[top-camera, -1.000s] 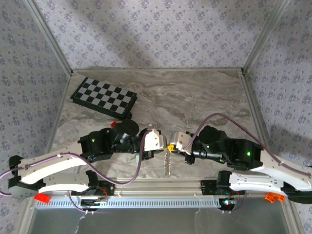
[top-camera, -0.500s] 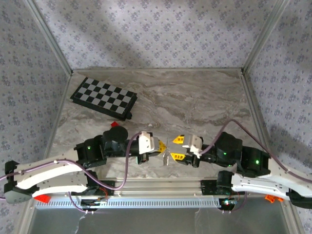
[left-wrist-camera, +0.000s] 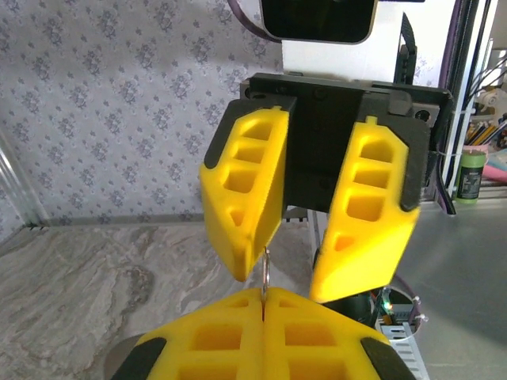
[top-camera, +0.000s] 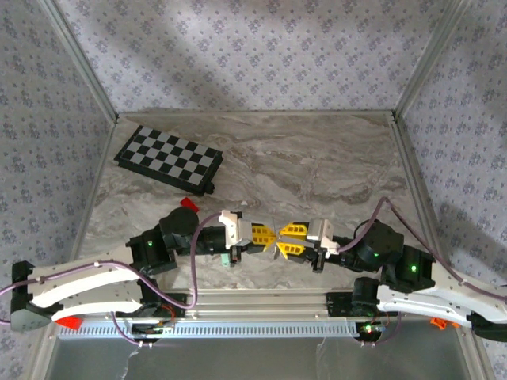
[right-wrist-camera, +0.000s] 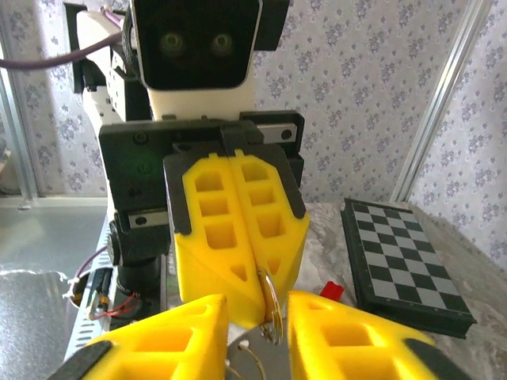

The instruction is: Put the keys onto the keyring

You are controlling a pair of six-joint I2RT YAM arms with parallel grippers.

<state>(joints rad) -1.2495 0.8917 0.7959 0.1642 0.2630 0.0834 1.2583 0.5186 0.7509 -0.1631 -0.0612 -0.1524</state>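
Observation:
The keyring (left-wrist-camera: 265, 271) is a thin silvery loop standing edge-on out of the closed seam of my left gripper (left-wrist-camera: 264, 294), which is shut on it. In the right wrist view the keyring (right-wrist-camera: 272, 305) pokes from the left gripper (right-wrist-camera: 257, 297) into the gap of my right gripper (right-wrist-camera: 258, 317). The right gripper (left-wrist-camera: 291, 277) is open, with one finger on each side of the loop. From above, the left gripper (top-camera: 263, 235) and right gripper (top-camera: 290, 241) meet tip to tip. A pale green speck (top-camera: 226, 257) lies under the left wrist; I cannot tell whether it is the key.
A black-and-white chessboard (top-camera: 168, 158) lies at the back left, also seen as the chessboard (right-wrist-camera: 404, 253) from the right wrist. A small red block (top-camera: 188, 203) sits just in front of it. The metal rail (top-camera: 261, 305) runs close below both grippers.
Both arms have swung round until their yellow fingers face each other tip to tip. The right gripper has gone from shut to open. The chain no longer hangs in plain sight between them.

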